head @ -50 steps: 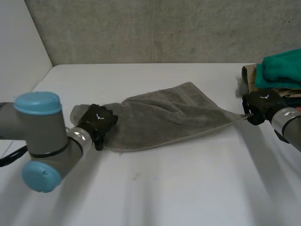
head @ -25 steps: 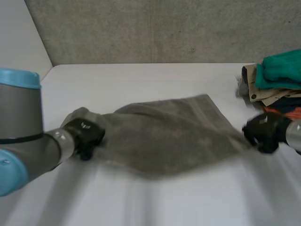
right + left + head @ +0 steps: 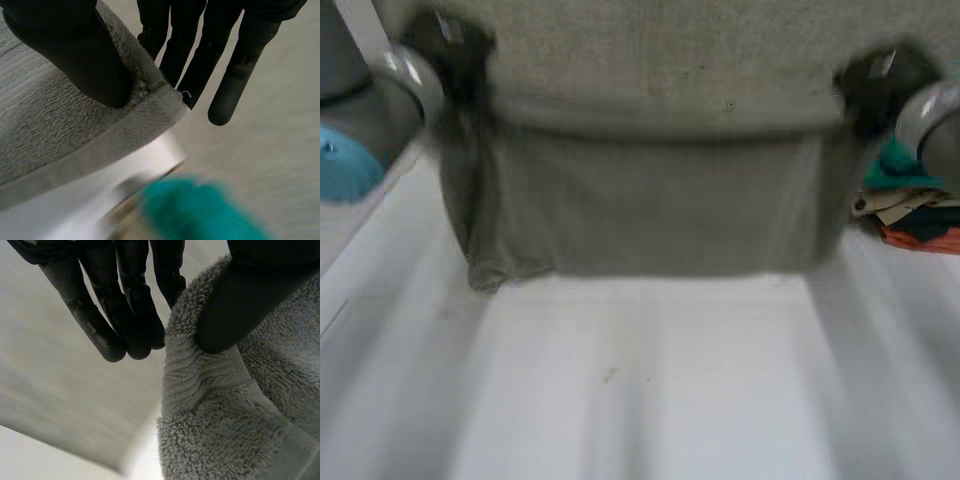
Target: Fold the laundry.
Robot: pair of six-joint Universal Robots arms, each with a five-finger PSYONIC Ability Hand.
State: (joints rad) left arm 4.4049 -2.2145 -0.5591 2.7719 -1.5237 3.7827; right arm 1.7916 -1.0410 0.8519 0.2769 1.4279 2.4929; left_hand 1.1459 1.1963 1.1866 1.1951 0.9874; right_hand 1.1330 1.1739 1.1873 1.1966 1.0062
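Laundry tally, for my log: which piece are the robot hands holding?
The grey towel, hanging spread between the left robot hand and right robot hand, each pinching a corner; the other clothes lie piled.

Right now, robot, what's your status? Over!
Left hand pinching one top corner of grey towel. Right hand pinching the other. Towel hangs spread between them over the table. Clothes pile close by right hand.
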